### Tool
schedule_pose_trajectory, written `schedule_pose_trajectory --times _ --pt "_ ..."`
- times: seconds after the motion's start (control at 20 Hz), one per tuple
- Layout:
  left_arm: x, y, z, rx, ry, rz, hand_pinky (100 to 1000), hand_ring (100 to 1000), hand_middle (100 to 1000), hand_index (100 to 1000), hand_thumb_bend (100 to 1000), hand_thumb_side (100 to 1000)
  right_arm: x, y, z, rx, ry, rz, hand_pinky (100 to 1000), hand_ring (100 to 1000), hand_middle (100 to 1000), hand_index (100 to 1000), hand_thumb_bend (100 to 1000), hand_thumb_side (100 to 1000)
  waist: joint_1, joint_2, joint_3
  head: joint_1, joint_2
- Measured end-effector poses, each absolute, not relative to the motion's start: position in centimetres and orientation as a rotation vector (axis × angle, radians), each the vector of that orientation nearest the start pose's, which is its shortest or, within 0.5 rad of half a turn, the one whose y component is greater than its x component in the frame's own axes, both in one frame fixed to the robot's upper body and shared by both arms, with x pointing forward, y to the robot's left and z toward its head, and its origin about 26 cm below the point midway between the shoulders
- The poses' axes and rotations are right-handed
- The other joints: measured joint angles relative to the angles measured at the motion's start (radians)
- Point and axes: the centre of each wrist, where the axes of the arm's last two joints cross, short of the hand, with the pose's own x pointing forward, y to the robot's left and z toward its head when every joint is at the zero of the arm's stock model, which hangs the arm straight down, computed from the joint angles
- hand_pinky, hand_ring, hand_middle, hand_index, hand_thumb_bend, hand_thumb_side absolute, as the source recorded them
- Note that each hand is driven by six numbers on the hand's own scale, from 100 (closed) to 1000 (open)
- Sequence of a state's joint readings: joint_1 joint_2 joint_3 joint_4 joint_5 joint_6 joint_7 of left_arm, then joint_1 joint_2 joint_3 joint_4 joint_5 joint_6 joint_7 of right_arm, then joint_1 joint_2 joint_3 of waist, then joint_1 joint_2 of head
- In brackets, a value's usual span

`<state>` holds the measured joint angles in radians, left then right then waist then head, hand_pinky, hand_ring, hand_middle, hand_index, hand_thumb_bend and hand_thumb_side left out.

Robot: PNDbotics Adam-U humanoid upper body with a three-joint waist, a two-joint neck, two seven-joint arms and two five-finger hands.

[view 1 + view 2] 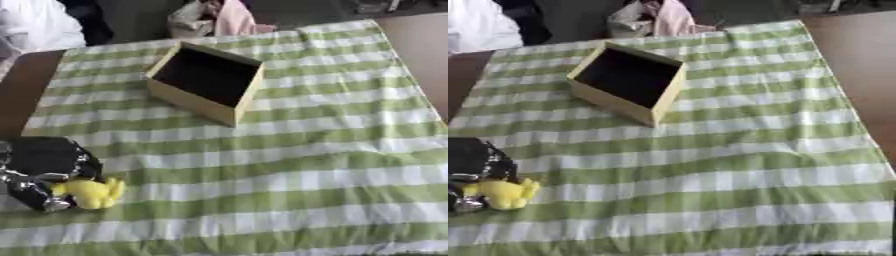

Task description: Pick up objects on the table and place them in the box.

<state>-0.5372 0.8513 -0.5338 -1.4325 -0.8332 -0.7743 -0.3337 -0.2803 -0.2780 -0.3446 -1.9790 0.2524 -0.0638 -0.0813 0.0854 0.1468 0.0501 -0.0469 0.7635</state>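
At the left edge, low in the view, the left robot hand (42, 167) rests on the green-and-white checked cloth (289, 165) that covers the desk (859, 65). Its dark fingers are curled around a small yellow object (90, 193), soft-looking and irregular in outline; what it is exactly cannot be made out. The object sits at the fingertip end of the robot hand, on its right side, touching both the fingers and the cloth, so it appears gripped but not yet lifted. Judgement: the robot hand is low and wrapped this way because it is securing the object before carrying it off the surface. The fingers hide part of the object, so how much of it lies inside the grasp is unclear. Further right and toward the far side of the desk stands the open yellow box (206, 82), its dark interior facing up and apparently empty. It stands well apart from the held object, rotated so that one corner points toward the robot. Judgement: this open top leaves a clear drop from above once the robot hand travels forward and to the right. The right robot hand shows in neither view. The cloth to the right of the box carries nothing else visible.
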Motion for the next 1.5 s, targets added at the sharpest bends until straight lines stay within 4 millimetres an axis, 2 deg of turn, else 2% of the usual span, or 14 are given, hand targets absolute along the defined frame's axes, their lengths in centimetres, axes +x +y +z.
schedule_pose_trajectory --times 0.3,0.45,0.65,0.75,1.1,1.3,1.5 --pt "38.0 31.8 16.7 -0.643 1.690 2.800 397 589 595 738 222 149 28.8 -34.2 20.7 -0.781 -2.283 0.106 660 735 717 783 100 633 -0.001 -0.004 0.005 -0.001 0.000" --pt "39.0 30.8 18.9 -0.687 1.749 2.701 394 587 593 736 244 146 28.8 -34.3 20.9 -0.786 -2.287 0.117 663 736 717 783 100 628 -0.003 -0.004 0.005 -0.001 0.000" --pt "40.5 29.3 21.4 -0.729 1.825 2.583 378 579 584 730 216 147 29.0 -34.2 21.5 -0.787 -2.308 0.133 667 738 718 783 100 624 -0.013 -0.004 0.003 0.002 0.000" --pt "41.2 28.4 22.4 -0.737 1.865 2.534 374 577 580 728 252 138 29.0 -34.1 21.7 -0.786 -2.318 0.141 669 738 718 783 100 621 -0.016 -0.003 0.000 0.006 0.000" --pt "43.6 23.8 25.2 -0.715 1.972 2.374 363 573 577 726 239 121 29.3 -33.9 22.0 -0.781 -2.340 0.157 669 738 718 783 100 619 -0.034 0.003 -0.013 0.028 0.000" --pt "44.5 20.8 25.8 -0.675 2.032 2.308 351 569 573 725 182 115 29.5 -33.9 22.1 -0.777 -2.344 0.158 670 738 718 783 100 617 -0.048 0.013 -0.023 0.034 0.000" --pt "45.6 17.8 26.0 -0.652 2.086 2.286 332 558 564 712 168 114 29.7 -33.7 22.2 -0.767 -2.355 0.162 669 738 718 783 100 616 -0.062 0.025 -0.037 0.043 0.000"
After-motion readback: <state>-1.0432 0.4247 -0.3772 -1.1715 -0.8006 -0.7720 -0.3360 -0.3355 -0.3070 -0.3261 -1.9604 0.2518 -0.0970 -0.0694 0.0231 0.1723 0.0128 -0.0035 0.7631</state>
